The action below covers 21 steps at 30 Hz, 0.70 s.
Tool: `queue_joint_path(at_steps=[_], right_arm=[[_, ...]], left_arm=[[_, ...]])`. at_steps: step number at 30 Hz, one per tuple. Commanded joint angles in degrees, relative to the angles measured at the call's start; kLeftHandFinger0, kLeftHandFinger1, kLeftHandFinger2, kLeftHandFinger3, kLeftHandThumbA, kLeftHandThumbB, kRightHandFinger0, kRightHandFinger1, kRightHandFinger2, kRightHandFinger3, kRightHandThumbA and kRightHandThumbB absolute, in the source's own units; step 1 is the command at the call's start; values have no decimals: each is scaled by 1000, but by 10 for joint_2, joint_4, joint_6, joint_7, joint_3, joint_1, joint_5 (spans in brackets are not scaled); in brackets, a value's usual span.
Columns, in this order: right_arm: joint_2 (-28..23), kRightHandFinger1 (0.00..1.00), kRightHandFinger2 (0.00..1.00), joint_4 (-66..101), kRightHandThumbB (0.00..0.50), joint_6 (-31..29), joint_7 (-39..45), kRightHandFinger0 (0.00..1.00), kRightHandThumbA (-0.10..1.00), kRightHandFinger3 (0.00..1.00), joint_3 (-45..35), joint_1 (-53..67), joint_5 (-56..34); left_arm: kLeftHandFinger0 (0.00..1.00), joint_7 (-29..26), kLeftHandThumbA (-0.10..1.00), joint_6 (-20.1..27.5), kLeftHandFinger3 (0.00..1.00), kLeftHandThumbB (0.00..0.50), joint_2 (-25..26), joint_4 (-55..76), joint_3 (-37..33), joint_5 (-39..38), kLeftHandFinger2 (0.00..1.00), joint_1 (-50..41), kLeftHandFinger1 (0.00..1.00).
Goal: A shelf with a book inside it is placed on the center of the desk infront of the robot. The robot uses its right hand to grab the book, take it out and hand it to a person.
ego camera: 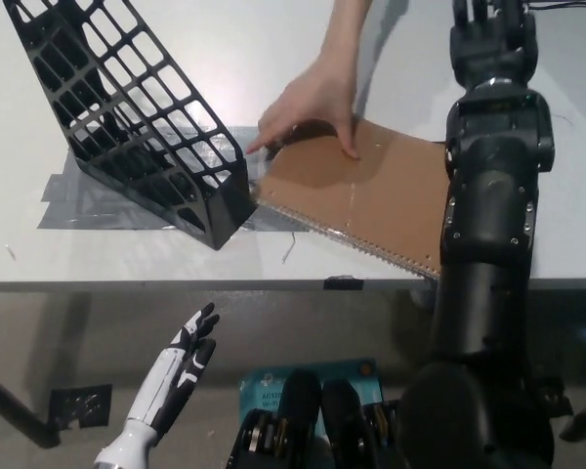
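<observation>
The brown-covered book [376, 200] lies flat on the white desk, just right of the black mesh shelf [127, 107]. A person's hand [313, 103] reaches in from the top and presses on the book's far-left corner. My black right arm rises from the bottom right and crosses the book's right edge. My right hand [491, 39] is at the top right, beyond the book, fingers apart and holding nothing. Nothing is inside the shelf. My white left hand [179, 376] rests open below the desk's front edge at lower left.
Grey tape [78, 200] fixes the shelf to the desk [39, 259]. The desk's front edge runs across the picture at mid-height. A small black tag [343, 283] sits on that edge. Floor with a blue item [273, 386] shows below.
</observation>
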<state>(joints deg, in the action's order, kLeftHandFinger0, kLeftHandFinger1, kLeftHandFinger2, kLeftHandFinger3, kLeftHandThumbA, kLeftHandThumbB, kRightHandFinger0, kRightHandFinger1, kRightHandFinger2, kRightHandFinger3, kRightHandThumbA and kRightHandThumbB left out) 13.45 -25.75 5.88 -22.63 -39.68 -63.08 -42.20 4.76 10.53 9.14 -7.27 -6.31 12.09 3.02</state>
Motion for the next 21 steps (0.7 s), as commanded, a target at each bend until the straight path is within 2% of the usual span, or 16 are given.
queue_joint_path(at_steps=[1,5,7,9,10,11,12,13,14,15,16,17,18,19,20,21], right_arm=[[-9,42,723,8,24,-22,10,0,-100,1000,21,-16,-11],[-4,13,414,45,37,-8,-1,0,-100,1000,33,-3,-12],[2,5,431,97,50,17,12,0,-100,1000,53,18,-18],[4,3,532,118,50,25,15,0,-100,1000,61,27,-25],[6,51,593,154,72,41,28,0,-100,533,79,46,-35],[6,51,593,168,72,48,33,0,-100,533,87,53,-39],[2,155,592,218,85,75,61,0,-100,404,113,83,-56],[0,155,592,236,85,85,70,0,-100,404,123,93,-62],[-19,286,632,291,120,111,101,34,-74,395,168,130,-49],[-32,469,822,327,127,125,121,183,24,607,197,156,-40],[-40,469,822,352,127,133,134,183,24,607,217,173,-35],[-57,668,921,382,108,143,157,413,230,721,243,197,-33],[-65,662,827,392,115,146,167,478,345,675,254,205,-33],[-86,974,1000,447,221,157,195,864,506,1000,295,251,-30],[-102,1000,1000,480,250,152,215,1000,668,1000,321,281,-16],[-125,1000,1000,519,282,136,245,1000,848,1000,360,321,8]], left_arm=[[1000,-4,1000,13,1000,278,5,22,3,1,1000,7,1000],[1000,-3,1000,10,1000,284,5,22,4,0,1000,9,1000],[1000,-3,1000,9,1000,279,6,23,5,-1,1000,10,1000],[1000,-3,1000,10,1000,277,7,22,5,-1,1000,11,1000],[1000,-2,1000,11,1000,275,7,21,6,-3,1000,13,1000],[1000,-1,1000,11,1000,275,7,21,6,-4,1000,13,1000],[1000,-1,1000,5,1000,279,6,25,7,-4,1000,12,1000],[1000,0,1000,3,1000,279,5,26,7,-4,1000,12,1000],[1000,0,1000,-1,1000,286,5,26,8,-6,1000,13,1000],[1000,0,1000,-1,1000,281,5,26,8,-6,1000,13,1000],[1000,0,1000,0,1000,281,6,26,9,-6,1000,13,1000],[1000,0,1000,1,1000,271,7,26,9,-5,1000,13,1000],[1000,0,1000,1,1000,270,7,26,9,-5,1000,13,1000],[1000,0,1000,-1,1000,268,9,30,10,-6,1000,6,1000],[1000,0,1000,-2,1000,268,10,31,11,-4,1000,3,1000],[1000,-1,1000,-3,1000,272,11,33,12,-4,1000,-1,1000]])
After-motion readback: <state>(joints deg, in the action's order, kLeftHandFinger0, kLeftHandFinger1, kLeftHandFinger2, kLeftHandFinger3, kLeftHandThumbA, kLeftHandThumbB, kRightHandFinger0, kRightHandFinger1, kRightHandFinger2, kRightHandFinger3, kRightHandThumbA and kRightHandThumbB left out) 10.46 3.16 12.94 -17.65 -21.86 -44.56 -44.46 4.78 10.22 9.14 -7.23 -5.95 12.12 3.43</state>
